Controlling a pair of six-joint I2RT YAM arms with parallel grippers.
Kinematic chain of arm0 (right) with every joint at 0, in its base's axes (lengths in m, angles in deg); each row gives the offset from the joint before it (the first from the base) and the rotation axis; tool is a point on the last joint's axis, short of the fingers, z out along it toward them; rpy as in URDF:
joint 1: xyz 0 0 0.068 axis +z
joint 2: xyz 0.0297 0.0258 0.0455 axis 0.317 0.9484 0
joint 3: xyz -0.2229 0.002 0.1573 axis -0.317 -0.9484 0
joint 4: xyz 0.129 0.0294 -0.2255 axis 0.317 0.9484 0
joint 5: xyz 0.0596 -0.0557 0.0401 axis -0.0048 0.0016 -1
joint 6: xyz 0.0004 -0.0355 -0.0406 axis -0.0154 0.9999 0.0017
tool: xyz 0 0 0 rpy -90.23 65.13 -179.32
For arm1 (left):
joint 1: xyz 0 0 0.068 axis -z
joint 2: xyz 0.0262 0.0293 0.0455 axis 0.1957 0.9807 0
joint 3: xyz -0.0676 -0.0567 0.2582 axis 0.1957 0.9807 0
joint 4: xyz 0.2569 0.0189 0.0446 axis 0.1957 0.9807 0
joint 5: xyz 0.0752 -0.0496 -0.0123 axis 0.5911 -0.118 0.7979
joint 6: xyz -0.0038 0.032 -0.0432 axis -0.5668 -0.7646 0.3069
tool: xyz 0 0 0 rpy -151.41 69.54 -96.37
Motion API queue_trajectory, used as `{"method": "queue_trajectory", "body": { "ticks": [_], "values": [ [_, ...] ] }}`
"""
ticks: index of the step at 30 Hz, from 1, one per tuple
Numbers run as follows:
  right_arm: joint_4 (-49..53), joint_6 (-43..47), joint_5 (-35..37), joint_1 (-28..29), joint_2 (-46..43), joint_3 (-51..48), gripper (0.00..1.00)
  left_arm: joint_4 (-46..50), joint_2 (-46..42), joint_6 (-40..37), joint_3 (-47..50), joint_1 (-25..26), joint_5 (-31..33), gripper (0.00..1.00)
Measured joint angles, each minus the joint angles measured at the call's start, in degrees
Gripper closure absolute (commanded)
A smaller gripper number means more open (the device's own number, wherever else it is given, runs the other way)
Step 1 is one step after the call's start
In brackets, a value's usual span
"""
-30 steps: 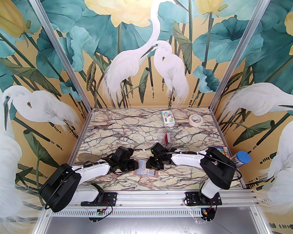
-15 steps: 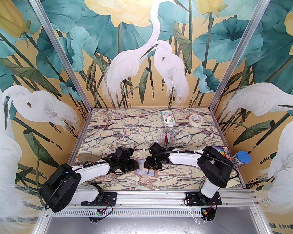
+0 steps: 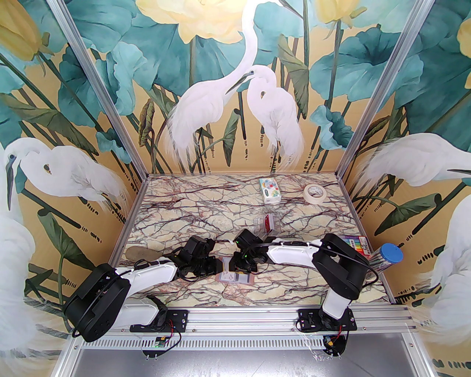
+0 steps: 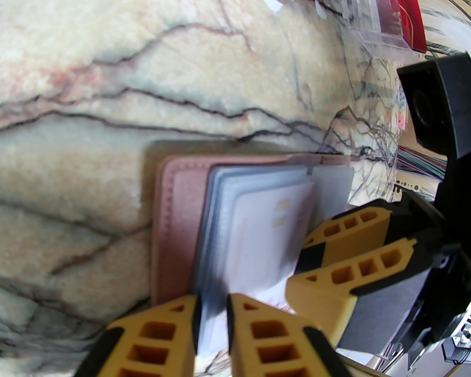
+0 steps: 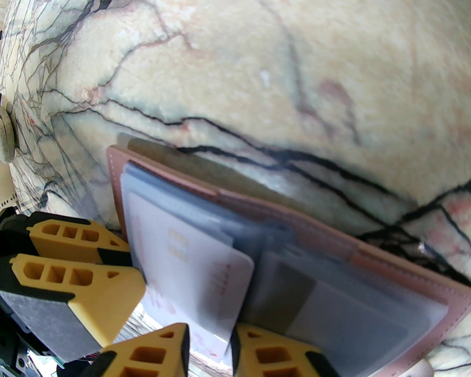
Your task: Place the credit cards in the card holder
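The pink card holder (image 3: 243,279) lies open on the marble near the front edge, its clear sleeves facing up. My left gripper (image 4: 213,305) is shut on the sleeves of the holder's (image 4: 176,206) left half. A pale credit card (image 5: 195,272) with a gold chip stands in my right gripper (image 5: 209,331), which is shut on its lower edge. That card (image 4: 257,235) lies partly inside a left sleeve. A card with a dark stripe (image 5: 294,291) sits in a right sleeve. Both grippers (image 3: 215,267) (image 3: 238,265) meet over the holder (image 5: 114,176).
A clear plastic stand (image 3: 265,223) holding red cards (image 4: 408,22) is just behind the right gripper. A tissue pack (image 3: 269,190) and tape roll (image 3: 315,193) sit at the back. A marker pack (image 3: 355,243) and a blue-capped tube (image 3: 390,254) lie at the right edge.
My right arm has slid a little to the left with the pale card, bringing it further over the holder's left half. The left arm has stayed still.
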Motion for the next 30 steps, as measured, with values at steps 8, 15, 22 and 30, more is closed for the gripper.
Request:
{"method": "queue_trajectory", "body": {
  "ticks": [8,15,22,30],
  "values": [
    [1.14,0.0,0.02,0.13,0.52,1.03,0.75,0.0,0.02,0.0,-0.02,0.0,0.0,0.8],
    [2.16,0.57,0.31,0.31,0.31,1.49,0.68,0.0,0.02,0.0,-0.02,0.0,0.0,0.8],
    [7.1,1.97,2.21,0.52,-2.58,1.77,0.65,0.0,0.02,0.0,-0.02,0.0,0.0,0.79],
    [7.72,2.14,3.32,0.52,-4.0,1.77,0.74,0.17,-0.28,0.0,-0.02,0.0,0.15,0.79]
  ]
}}
